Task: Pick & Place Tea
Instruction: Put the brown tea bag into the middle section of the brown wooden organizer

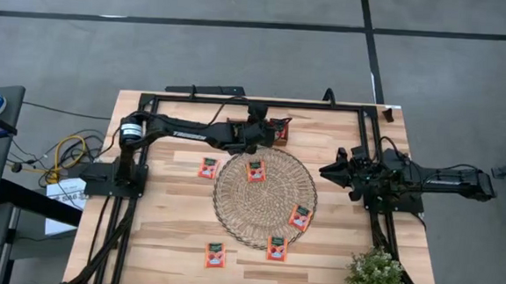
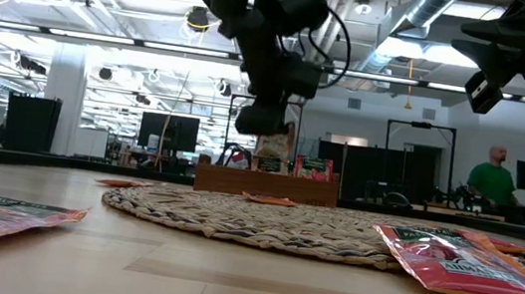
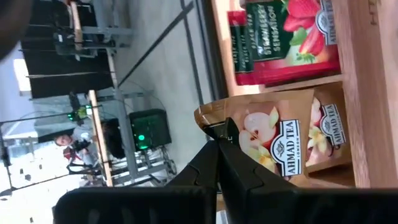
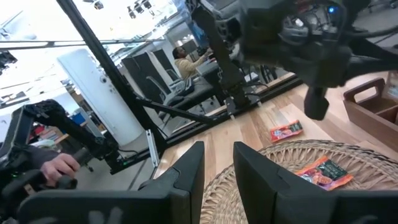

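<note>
We judged the beige foil tea packet [image 3: 273,140] light, thin and crinkly; our left pincer [image 3: 216,138], pressed together, pinched its top edge.

Open-plan robotics lab or workshop. Shown by exposed ceiling ducts [image 2: 429,17] and strip lights overhead, grey concrete floor [image 1: 244,5] marked with dark lines, rows of dark monitors [image 2: 169,131] on workbenches, black metal frame [image 1: 264,101] bolted on a wooden desk [image 1: 168,242], a person [image 2: 489,180] seated far behind.

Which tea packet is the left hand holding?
The beige packet pinched in the left hand over the wooden tray; the loose packets on the table are all red-orange.
</note>
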`<state>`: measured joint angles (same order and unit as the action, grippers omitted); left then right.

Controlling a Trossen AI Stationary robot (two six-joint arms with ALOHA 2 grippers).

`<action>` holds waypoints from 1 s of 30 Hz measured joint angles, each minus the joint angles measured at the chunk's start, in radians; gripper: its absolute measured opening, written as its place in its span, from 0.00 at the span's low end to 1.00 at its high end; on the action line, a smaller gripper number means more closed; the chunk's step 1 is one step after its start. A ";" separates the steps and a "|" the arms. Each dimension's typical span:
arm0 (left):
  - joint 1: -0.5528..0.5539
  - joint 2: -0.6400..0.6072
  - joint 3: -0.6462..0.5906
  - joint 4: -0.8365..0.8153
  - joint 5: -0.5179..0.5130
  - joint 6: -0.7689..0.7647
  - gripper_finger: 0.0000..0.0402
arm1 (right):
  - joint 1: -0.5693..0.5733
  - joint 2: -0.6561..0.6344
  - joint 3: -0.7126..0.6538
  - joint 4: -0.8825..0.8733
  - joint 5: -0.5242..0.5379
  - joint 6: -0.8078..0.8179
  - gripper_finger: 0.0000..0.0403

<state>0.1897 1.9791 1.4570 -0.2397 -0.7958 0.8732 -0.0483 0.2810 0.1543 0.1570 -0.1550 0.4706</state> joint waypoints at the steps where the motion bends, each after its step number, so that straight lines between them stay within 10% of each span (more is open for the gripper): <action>1: 0.007 0.005 0.000 0.000 0.010 -0.006 0.00 | 0.000 0.000 0.000 0.000 0.000 0.000 0.20; 30: 0.059 0.098 0.000 0.024 0.028 -0.168 0.00 | 0.000 0.000 0.000 -0.009 0.027 0.000 0.20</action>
<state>0.2489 2.0769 1.4567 -0.2154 -0.7682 0.7051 -0.0483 0.2810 0.1539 0.1477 -0.1284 0.4709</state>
